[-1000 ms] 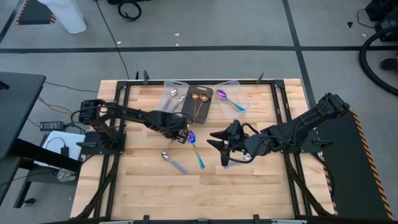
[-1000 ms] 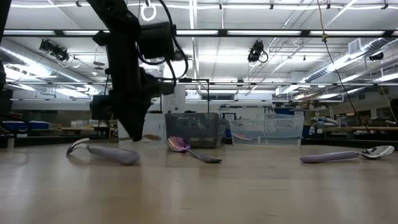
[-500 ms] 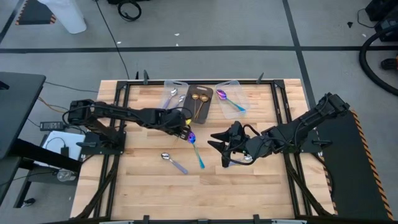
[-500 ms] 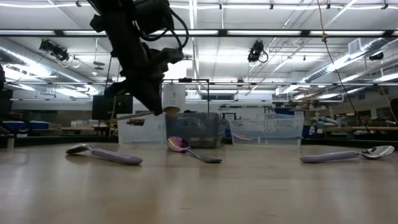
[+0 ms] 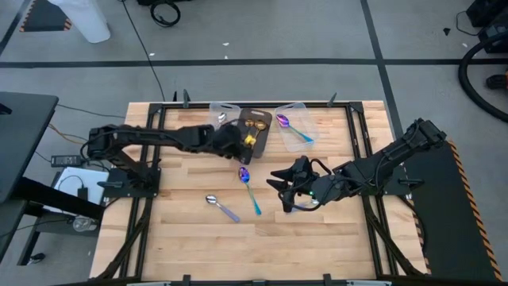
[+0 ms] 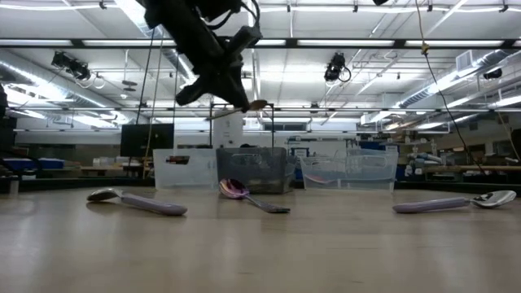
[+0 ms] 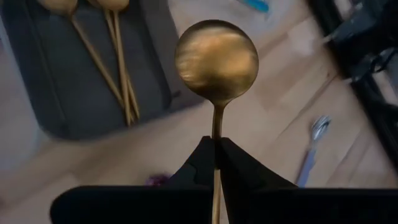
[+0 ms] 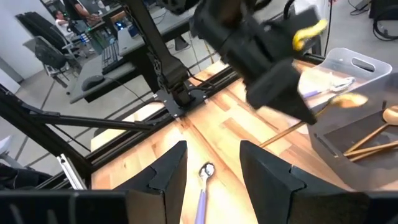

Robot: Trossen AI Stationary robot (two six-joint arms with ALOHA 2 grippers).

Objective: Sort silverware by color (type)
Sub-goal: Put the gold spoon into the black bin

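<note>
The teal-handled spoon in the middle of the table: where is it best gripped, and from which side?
Probably the teal handle near its middle, from straight above, fingers across it: the spoon lies flat on the table, handle slim, bowl wide and rounded. The open right pincer is beside it; the left pincer holds a gold spoon.

Four views. High: from overhead, straight down on the whole table (image 5: pixel 190 238) and both arms. Low: at tabletop height, level across the wood toward the bins (image 6: pixel 251 169) and the room behind, spoons close in front. Left wrist: very near, down past its own fingers (image 7: pixel 200 163) at the gold spoon (image 7: pixel 216 61) and the dark bin (image 7: pixel 56 99) beneath. Right wrist: low over the table, facing the left arm and the same bins. Shared by all: the dark bin; gold spoon also seen high (image 5: pixel 248 140), low (image 6: pixel 244 107) and right wrist (image 8: pixel 339 101).
</note>
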